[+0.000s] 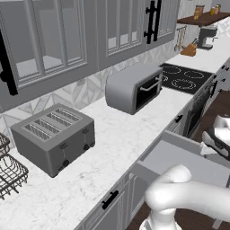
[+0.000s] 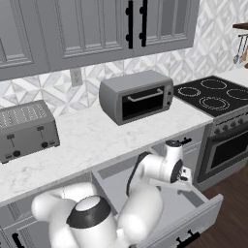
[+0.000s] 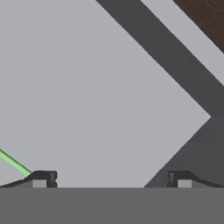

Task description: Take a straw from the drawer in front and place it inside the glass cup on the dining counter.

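Down in the drawer (image 2: 193,203), the straw (image 3: 13,162) lay flat on the plain grey floor. It was thin and light green, and just a short piece of it showed in the hand view. That piece ran in from the left edge and stopped right by the left finger tip (image 3: 41,178) in that view. I could not tell if it touched the tip.

The drawer was pulled out from under the counter (image 2: 97,138). It was wide and shallow, with smooth grey walls and a flat grey floor. Its front had a short black bar handle (image 2: 186,239). Past the drawer's corner the floor of the room (image 3: 205,17) was dark brown wood.

The gripper (image 3: 111,179) hung above the drawer, well clear of its floor. Its two small dark tips stood far apart, as wide as they go. Nothing was between them, and they held nothing.

On the counter above the drawer, the top was white stone with faint grey lines. A boxy grey toaster oven (image 2: 137,96) sat behind the drawer, by the wall. A grey toaster (image 2: 26,130) with slots on top stood to the left of the drawer. A flat black cooktop (image 2: 213,97) with ring marks lay to the right of the drawer.
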You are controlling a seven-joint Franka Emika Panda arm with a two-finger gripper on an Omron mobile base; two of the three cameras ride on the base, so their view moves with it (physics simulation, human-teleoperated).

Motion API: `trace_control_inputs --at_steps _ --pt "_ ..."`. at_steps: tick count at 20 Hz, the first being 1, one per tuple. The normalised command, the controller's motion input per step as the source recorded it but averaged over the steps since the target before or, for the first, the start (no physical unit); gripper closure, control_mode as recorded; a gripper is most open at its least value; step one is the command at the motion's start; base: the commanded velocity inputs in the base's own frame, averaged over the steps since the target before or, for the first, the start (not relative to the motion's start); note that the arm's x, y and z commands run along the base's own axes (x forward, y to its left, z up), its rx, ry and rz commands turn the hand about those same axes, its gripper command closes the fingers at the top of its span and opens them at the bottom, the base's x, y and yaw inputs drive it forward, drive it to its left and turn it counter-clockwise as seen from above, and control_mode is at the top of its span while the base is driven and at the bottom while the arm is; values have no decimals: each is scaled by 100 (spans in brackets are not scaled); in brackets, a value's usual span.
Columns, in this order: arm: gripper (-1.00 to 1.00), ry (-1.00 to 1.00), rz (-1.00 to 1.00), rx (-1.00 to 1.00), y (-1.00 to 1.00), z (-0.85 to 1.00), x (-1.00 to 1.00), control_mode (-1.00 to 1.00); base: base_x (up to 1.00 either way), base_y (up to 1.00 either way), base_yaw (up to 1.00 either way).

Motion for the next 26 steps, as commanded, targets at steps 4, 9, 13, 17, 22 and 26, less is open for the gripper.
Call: trace_control_inputs --at_steps 4,9,13,17,22,26 --pt "-100 -11 -27 4 71 -2 52 -100 0 0 0" --pt "-100 0 -22 1 45 -25 26 -100 0 0 0" --pt "-100 9 -23 0 37 -26 0 -100 0 0 0" --pt "-100 19 -18 1 40 -13 12 -100 0 0 0" --pt "-100 10 -8 10 20 -10 -3 -100 0 0 0" --pt "-100 12 -1 15 11 0 -15 -100 0 0 0"
